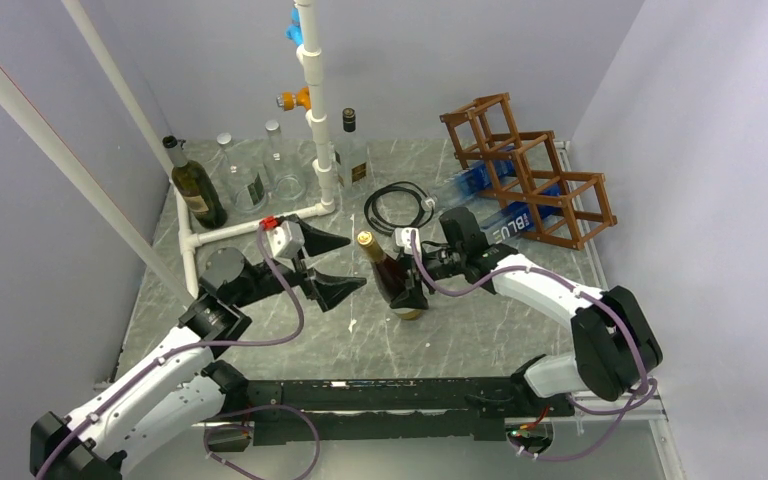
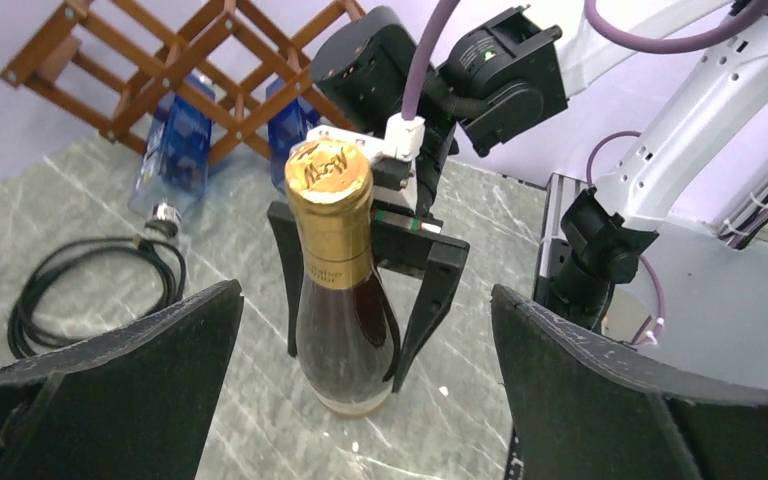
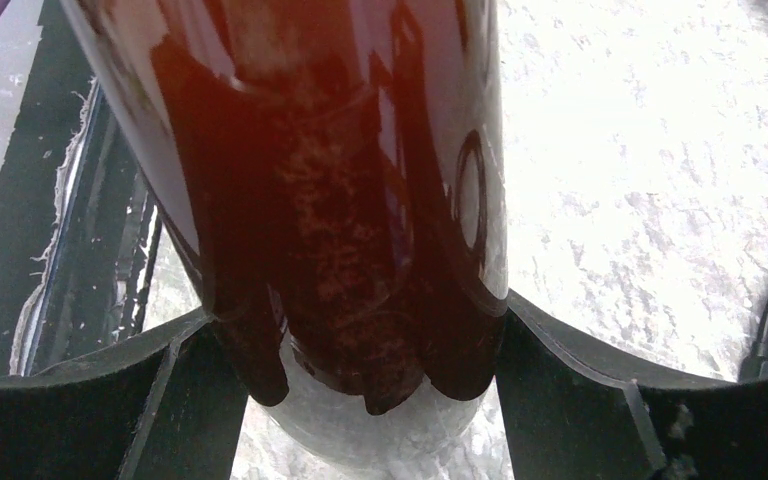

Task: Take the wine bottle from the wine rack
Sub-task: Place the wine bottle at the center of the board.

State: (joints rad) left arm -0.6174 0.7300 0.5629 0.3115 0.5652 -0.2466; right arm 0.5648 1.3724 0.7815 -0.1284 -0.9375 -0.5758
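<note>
Wine bottle (image 1: 385,268) upright, grey marbled table (image 1: 380,345), lilac walls (image 1: 680,120)

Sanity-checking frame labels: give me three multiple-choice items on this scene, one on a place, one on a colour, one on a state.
1. Where is the wine bottle?
A) upright, outside the wine rack
B) in a rack cell
C) lying flat on its side

2. What colour is its foil cap?
A) red
B) gold
C) white

3. The left gripper is:
A) shut on the bottle
B) shut, holding nothing
C) open, holding nothing

Answers:
1. A: the bottle stands clear of the rack, clamped in the right gripper.
2. B: the foil shines gold in the left wrist view.
3. C: its fingers are spread wide, short of the bottle.
</note>
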